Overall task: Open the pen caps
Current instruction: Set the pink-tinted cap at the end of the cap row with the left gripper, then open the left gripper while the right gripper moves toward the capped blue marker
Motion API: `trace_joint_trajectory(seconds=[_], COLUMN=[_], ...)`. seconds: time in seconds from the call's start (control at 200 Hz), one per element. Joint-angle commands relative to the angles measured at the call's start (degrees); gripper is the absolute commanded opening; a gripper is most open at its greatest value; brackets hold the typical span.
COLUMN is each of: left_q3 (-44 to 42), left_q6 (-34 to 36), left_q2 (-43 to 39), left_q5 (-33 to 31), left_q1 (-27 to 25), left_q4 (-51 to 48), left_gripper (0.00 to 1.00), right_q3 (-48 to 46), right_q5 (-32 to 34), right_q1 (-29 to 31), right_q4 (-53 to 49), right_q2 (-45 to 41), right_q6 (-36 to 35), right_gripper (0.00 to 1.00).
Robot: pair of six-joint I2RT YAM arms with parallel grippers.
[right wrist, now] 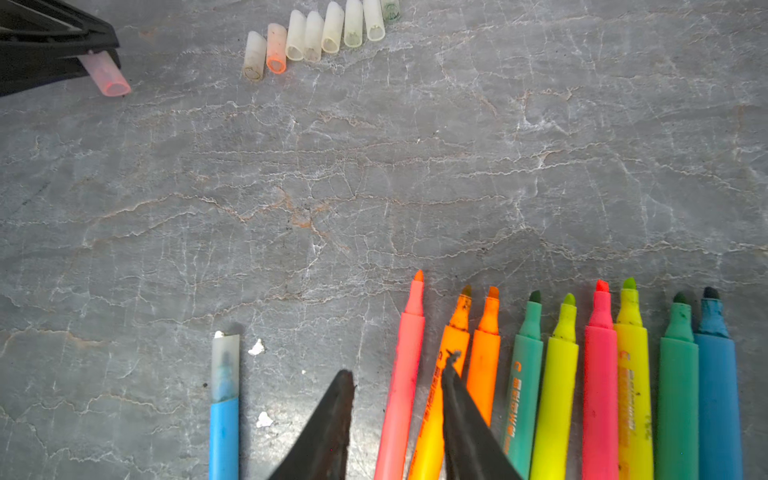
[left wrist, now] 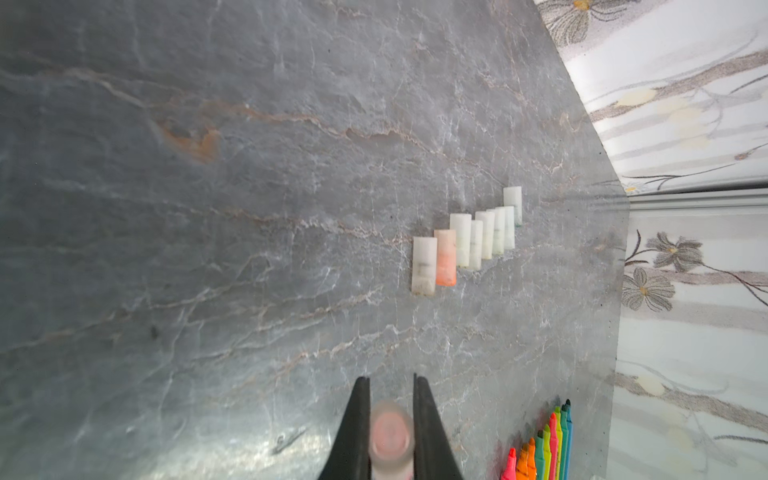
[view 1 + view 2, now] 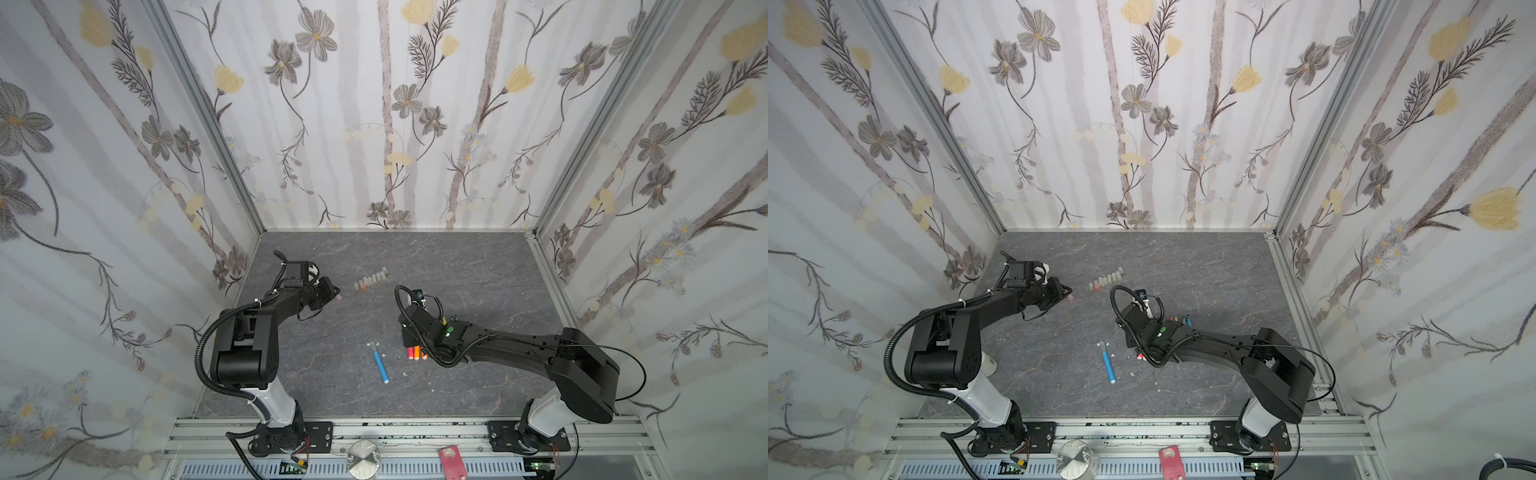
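Pink cap (image 1: 106, 75): pinched across its body by the left gripper (image 2: 390, 381), open mouth poking out past the fingertips, low over the table (image 1: 374, 187); contact with the surface unclear.
Cap row (image 2: 465, 241): eight loose caps lying side by side toward the back of the table, touching or nearly so; free spot beside the white end cap, nearest the pink cap.
Left gripper: clamped on the pink cap; best lowered flat, parallel to the neighbours, snug beside that end cap, then let go slowly without nudging the cap row.
Right gripper (image 1: 397, 368): jaws apart, gripping nothing, poised low over the salmon pen (image 1: 409, 332) at the end of the pen row.
Pen row (image 1: 561, 374): nine pens side by side, tips bare, caps off.
Blue pen (image 1: 224, 424): alone, apart from the pen row, cloudy cap (image 1: 225, 365) on; by judgement the last one left to open.
Risk: round cap, apt to roll on release; gentle set-down against the row advised.
Next: probably the blue pen, a job for the right gripper.
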Motion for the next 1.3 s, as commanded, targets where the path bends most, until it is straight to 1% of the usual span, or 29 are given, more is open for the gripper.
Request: trace_joint_trajectory(seconds=[0.0, 0.27, 0.375, 0.55, 0.69, 0.864, 1.064, 1.254, 1.299], left_q3=[2.37, 8.46, 9.28, 10.58, 11.52, 12.26, 12.91, 11.89, 11.34], left_q6=[-0.55, 0.5, 0.58, 0.58, 0.59, 0.25, -0.21, -0.03, -0.03], left_q2=[3.19, 10.98, 12.25, 14.18, 15.03, 15.9, 15.93, 13.46, 12.17], left_q5=[-0.7, -0.55, -1.31, -1.55, -1.73, -2.0, -2.05, -2.74, -2.84], left_q1=[-0.43, -2.45, -3.08, -3.78, -4.41, -4.76, -4.85, -4.84, -4.8], left_q4=[2.81, 1.6, 1.64, 1.59, 1.35, 1.51, 1.41, 0.48, 0.29], left_gripper=[0.0, 0.0, 0.07, 0.11, 0.15, 0.24, 0.3, 0.31, 0.32], right_q3=[-0.94, -1.78, -2.05, -2.14, -2.23, -2.49, -2.49, -0.38, 0.85], right_q5=[0.17, -0.12, -0.28, -0.54, -0.52, -0.66, -1.73, -5.65, -6.1], right_q1=[0.01, -0.34, -0.59, -0.75, -0.78, -0.78, -0.78, -0.37, 0.19], right_q4=[1.3, 1.37, 1.41, 1.56, 1.27, 1.05, 1.32, 1.38, 0.84], right_q2=[-0.76, -0.79, -0.82, -0.7, -0.79, -1.11, -0.98, 0.6, 3.05], right_q6=[0.02, -0.09, -0.16, -0.26, -0.27, -0.27, -0.51, -2.84, -3.33], right_gripper=[0.36, 0.36, 0.37, 0.36, 0.36, 0.36, 0.37, 0.41, 0.42])
